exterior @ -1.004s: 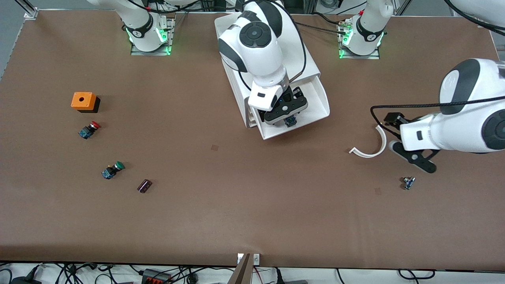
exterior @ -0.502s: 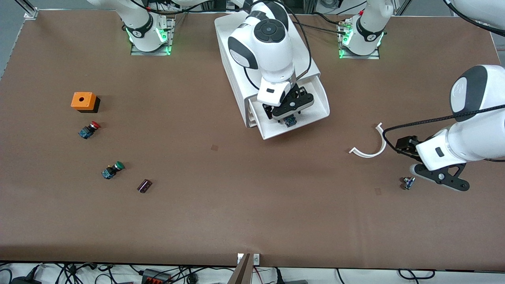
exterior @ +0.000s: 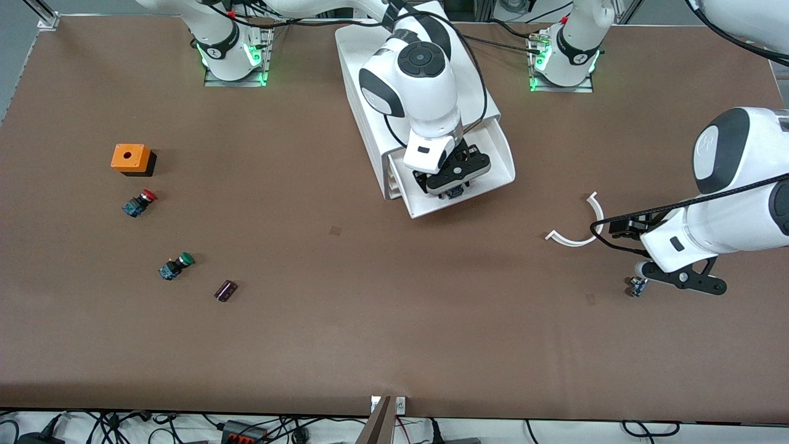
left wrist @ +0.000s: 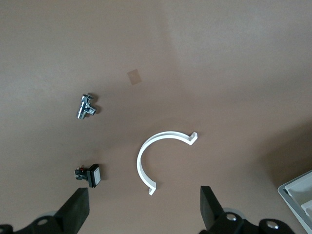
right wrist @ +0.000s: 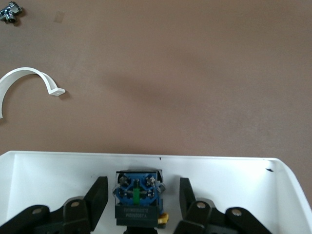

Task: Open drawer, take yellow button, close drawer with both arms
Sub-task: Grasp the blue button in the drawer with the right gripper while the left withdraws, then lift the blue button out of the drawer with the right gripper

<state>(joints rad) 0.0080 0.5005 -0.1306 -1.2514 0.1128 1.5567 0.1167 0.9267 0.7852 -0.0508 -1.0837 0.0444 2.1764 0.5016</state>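
Note:
The top drawer of the white cabinet is pulled out. The button lies in it. In the right wrist view its dark blue body shows with a bit of orange-yellow beside it, against the drawer's white wall. My right gripper is down in the drawer, open, with a finger on each side of the button. My left gripper is open and empty over the table at the left arm's end.
A white curved strip and a chrome fitting lie near the left gripper, with a small black switch. An orange box, red-capped button, green-capped button and dark piece lie toward the right arm's end.
The right gripper has shifted and settled lower in the drawer, around the button. The left gripper has moved away from the curved strip to beside the chrome fitting.

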